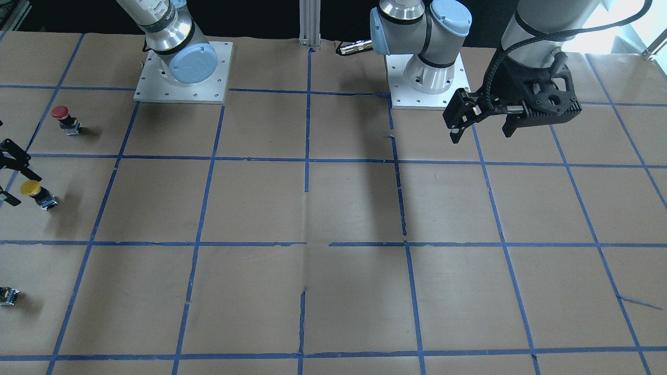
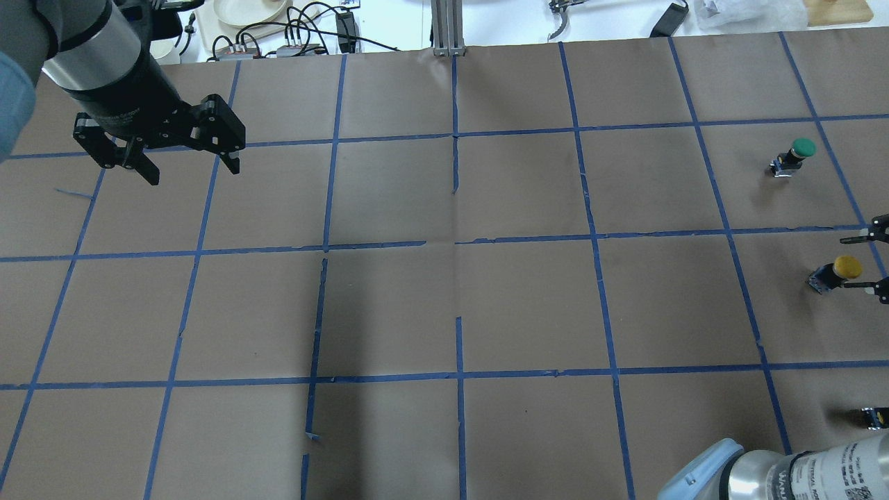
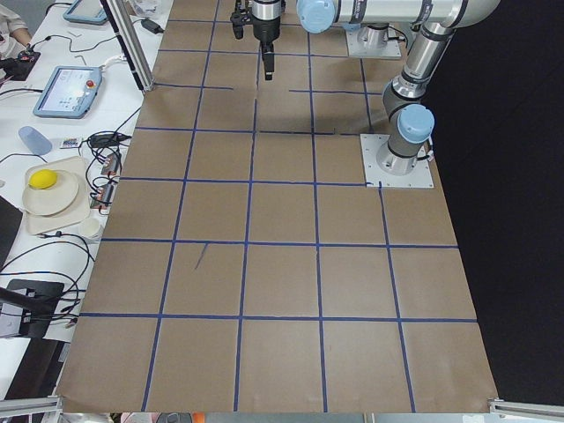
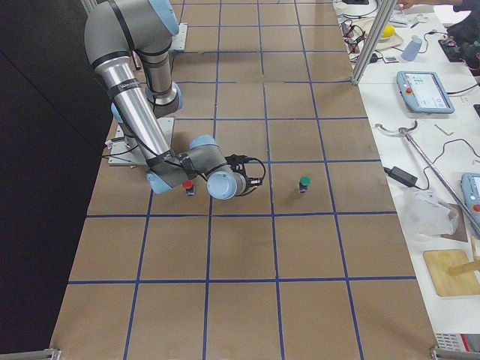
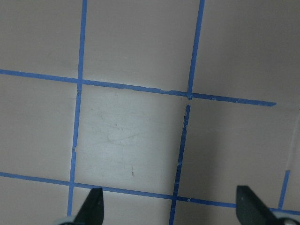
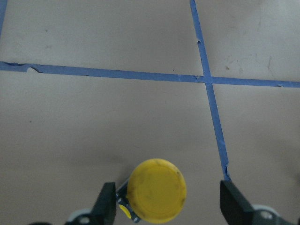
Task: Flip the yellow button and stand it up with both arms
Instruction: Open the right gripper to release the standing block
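Observation:
The yellow button [image 1: 34, 192] stands cap up on the brown paper at the table's right end; it also shows in the overhead view [image 2: 837, 270]. In the right wrist view its yellow cap [image 6: 156, 190] sits between the two black fingers. My right gripper [image 1: 13, 179] [image 2: 868, 260] [image 6: 169, 205] is open, low at the button, one finger on each side and not touching it. My left gripper [image 1: 482, 133] [image 2: 193, 172] [image 5: 171, 208] is open and empty, held above bare paper far off at the table's other end.
A red-capped button [image 1: 65, 119] stands near the right arm's base. A green-capped button [image 2: 795, 154] [image 4: 304, 182] stands on the far side. Only its body shows at the front view's edge. Blue tape lines grid the paper.

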Robot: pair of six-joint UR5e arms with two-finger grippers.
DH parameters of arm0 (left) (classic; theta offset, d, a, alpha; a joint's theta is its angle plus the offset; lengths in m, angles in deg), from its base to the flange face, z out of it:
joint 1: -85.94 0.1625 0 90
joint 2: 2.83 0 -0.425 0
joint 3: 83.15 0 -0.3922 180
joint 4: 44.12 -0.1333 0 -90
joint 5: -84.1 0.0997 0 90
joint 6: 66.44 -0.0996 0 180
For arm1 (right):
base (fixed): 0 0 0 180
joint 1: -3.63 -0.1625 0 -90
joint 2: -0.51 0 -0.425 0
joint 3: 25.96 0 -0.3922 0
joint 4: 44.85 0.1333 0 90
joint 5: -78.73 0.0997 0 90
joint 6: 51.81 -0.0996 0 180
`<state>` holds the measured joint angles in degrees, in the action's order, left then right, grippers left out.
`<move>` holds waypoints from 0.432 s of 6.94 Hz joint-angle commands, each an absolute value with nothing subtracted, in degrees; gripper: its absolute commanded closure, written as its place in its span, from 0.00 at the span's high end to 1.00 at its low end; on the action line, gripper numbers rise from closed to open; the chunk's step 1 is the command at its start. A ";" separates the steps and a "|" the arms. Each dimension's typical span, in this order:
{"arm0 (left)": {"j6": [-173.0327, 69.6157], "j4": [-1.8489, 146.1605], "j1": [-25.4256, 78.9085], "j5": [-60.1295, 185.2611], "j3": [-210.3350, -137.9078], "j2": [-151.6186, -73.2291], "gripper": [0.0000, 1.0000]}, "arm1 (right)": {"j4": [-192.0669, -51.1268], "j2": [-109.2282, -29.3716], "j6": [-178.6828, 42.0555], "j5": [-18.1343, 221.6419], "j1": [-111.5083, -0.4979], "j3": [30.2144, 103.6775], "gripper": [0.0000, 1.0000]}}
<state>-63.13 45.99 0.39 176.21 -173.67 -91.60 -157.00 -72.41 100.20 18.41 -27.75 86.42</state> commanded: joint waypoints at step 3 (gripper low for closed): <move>-63.10 45.96 0.33 176.03 -173.59 -91.69 1.00 | -157.17 -80.50 74.48 12.50 -30.89 85.93 1.00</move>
<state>-63.10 45.99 0.40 176.07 -173.62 -91.68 -157.10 -77.58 83.90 15.89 -28.96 86.15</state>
